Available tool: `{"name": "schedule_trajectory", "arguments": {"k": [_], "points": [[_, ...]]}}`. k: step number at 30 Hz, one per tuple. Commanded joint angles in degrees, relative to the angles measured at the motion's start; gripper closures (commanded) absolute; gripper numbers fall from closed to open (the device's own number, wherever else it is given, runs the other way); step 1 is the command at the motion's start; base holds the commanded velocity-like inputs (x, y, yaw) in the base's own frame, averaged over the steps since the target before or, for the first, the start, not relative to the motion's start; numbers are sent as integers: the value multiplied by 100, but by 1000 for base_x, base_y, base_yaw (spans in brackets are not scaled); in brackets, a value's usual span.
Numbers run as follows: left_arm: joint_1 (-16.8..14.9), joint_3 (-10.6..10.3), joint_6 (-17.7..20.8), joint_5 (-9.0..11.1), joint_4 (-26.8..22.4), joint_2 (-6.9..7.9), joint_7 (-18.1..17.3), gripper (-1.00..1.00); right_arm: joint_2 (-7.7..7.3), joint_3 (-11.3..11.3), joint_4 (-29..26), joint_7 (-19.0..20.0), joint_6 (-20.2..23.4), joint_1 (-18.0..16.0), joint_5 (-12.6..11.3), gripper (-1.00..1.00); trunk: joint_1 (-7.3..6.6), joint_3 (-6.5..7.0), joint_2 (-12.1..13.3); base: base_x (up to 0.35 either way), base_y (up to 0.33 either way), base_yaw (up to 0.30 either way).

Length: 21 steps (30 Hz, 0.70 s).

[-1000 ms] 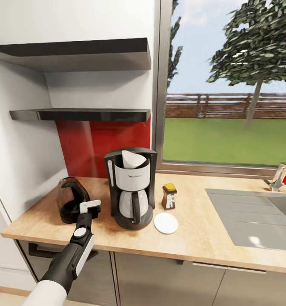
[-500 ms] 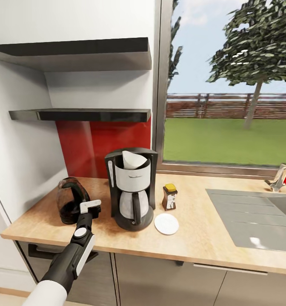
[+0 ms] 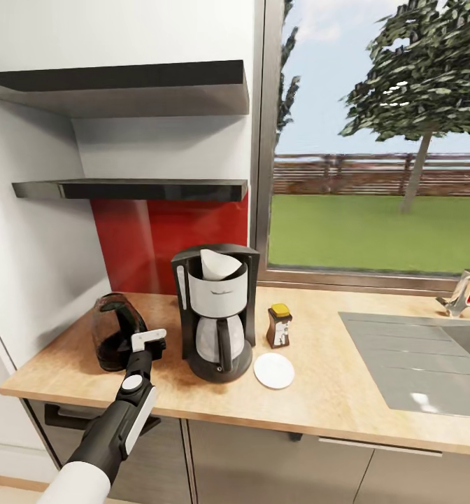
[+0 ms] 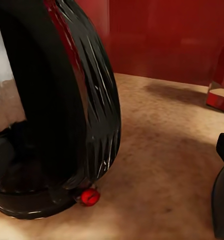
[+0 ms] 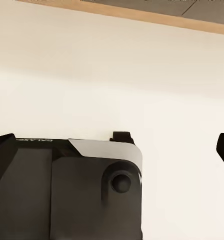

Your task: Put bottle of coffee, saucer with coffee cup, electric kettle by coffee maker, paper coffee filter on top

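No legible txt on coffee maker (image 3: 216,308)

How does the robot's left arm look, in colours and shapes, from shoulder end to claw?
The left arm begins white and rounded, then turns into a black segment with a pale grey side panel and a round white-grey disc on top. It narrows to a slim black wrist, ending in the left claw, a white bracket with dark parts.

The left arm (image 3: 116,427) reached up from the near left, its wrist straight, the left gripper (image 3: 148,341) at its tip, jaw spread unclear.
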Motion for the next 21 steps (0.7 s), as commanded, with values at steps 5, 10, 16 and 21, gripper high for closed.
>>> {"name": "schedule_trajectory", "arguments": {"k": [5, 10, 16, 21], "points": [[-1, -18, 25, 37, -7, 9, 39, -100, 2, -48, 2, -22, -2, 9, 60, -100, 3, -2, -4, 67, 0, 0], [-1, -18, 25, 36, -7, 12, 39, -100, -1, -48, 2, -22, -8, 41, 60, -100, 3, -2, -4, 6, 0, 0], [-1, -17, 25, 36, -7, 13, 39, -100, -6, -48, 2, -23, -3, 203, 60, -100, 3, -2, -4, 0, 0, 0], [-1, -12, 25, 36, -7, 13, 39, -100, -7, -48, 2, -23, 17, 307, 60, -100, 3, -2, -4, 75, 0, 0]]}}
